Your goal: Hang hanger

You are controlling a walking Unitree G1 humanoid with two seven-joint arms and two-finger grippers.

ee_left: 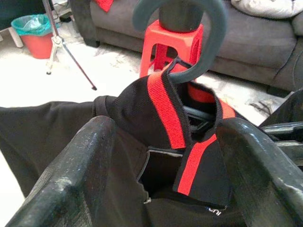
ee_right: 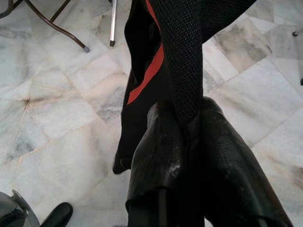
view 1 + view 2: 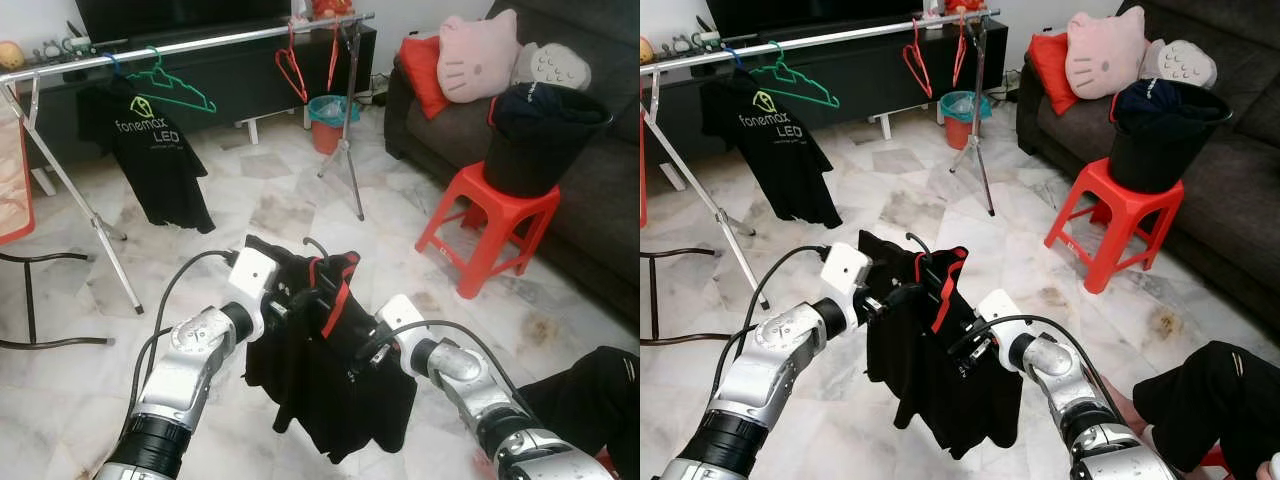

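A black shirt [image 3: 320, 390] with red collar trim hangs on a grey hanger, whose hook [image 1: 199, 47] curls up above the collar. I hold the shirt between both arms, low over the marble floor. My left gripper [image 3: 300, 298] is at the collar, its fingers [image 1: 71, 179] spread wide with the red-trimmed collar between them. My right gripper [image 3: 362, 355] is shut on the shirt's black fabric [image 2: 182, 56] at the other shoulder. A silver clothes rail [image 3: 200, 45] stands at the far left, several steps away.
On the rail hang a black printed T-shirt [image 3: 150, 150], a green hanger [image 3: 175, 90] and red hangers [image 3: 292, 70]. A red stool [image 3: 495, 225] carries a black bucket [image 3: 540, 140] beside the dark sofa [image 3: 600, 200]. A person's black-trousered leg [image 3: 590, 395] is at my right.
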